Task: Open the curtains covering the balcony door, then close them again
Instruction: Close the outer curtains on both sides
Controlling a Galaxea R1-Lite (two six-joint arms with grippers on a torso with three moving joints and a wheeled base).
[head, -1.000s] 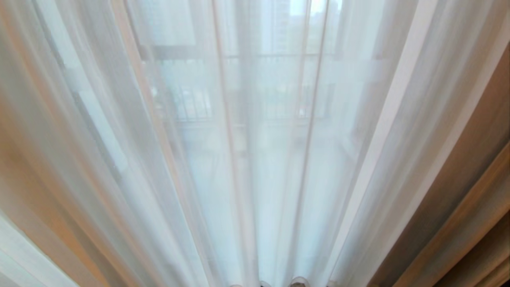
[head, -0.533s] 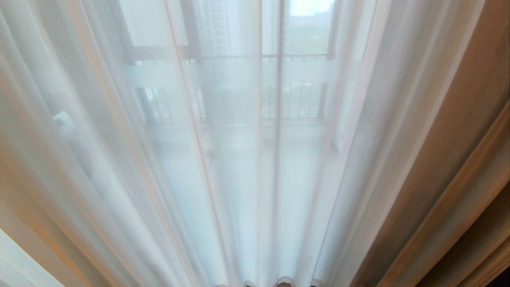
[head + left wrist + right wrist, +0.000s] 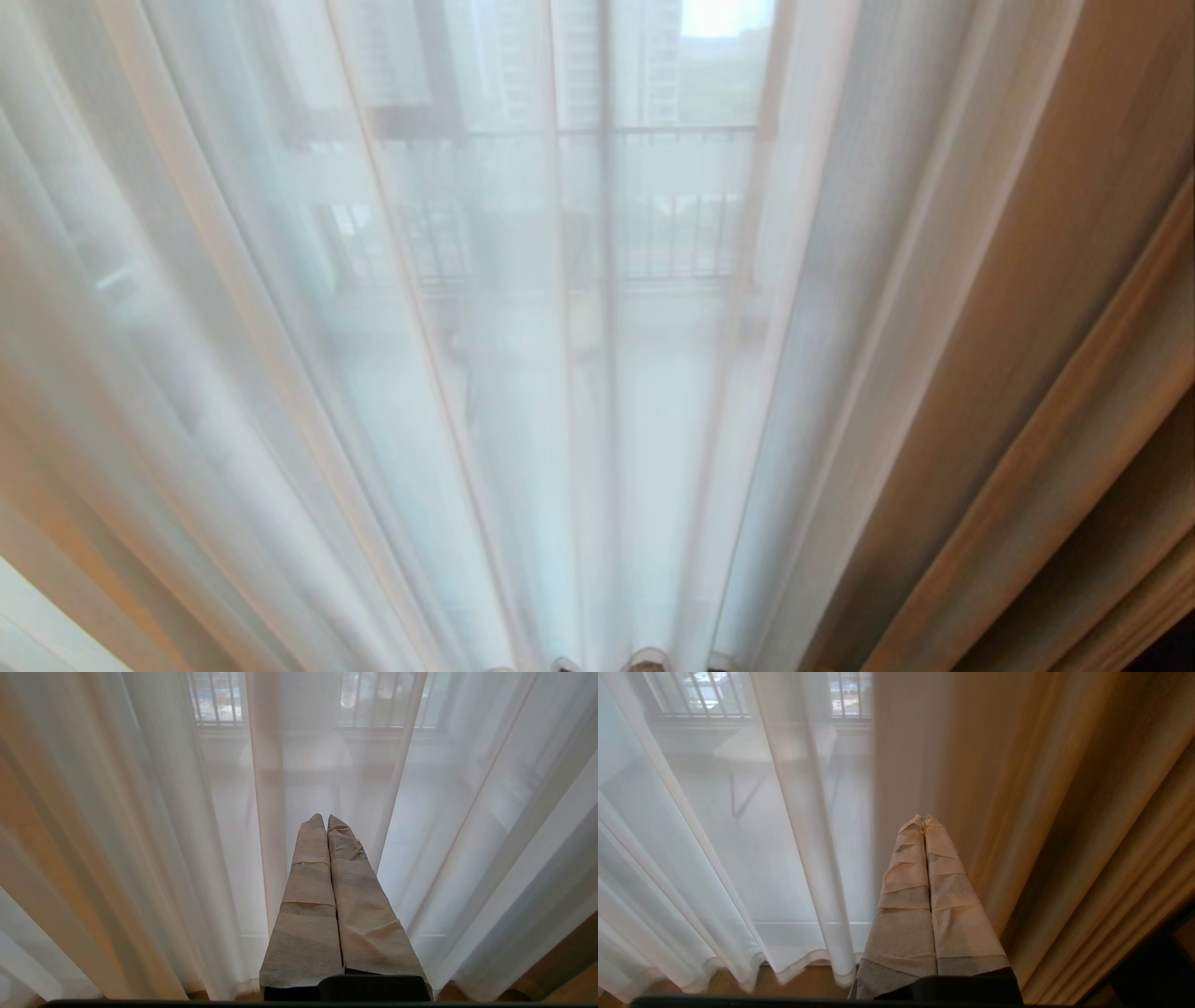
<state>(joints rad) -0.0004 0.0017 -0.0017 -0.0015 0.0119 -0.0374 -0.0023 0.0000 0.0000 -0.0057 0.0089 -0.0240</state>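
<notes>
Curtains (image 3: 467,373) hanging drawn; I'm keeping left pincer (image 3: 325,819) and right pincer (image 3: 923,819) pinched empty, risking snagging sheer fabric.

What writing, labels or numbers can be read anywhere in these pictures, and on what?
None: no text, label or number shows on the sheer curtains, the beige drapes, the balcony door behind them, or the taped left gripper and right gripper.

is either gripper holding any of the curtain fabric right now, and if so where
Nothing is held. The left gripper and right gripper are both shut with no fabric between the fingers, pointing at the sheer curtain and the thick curtain.
</notes>
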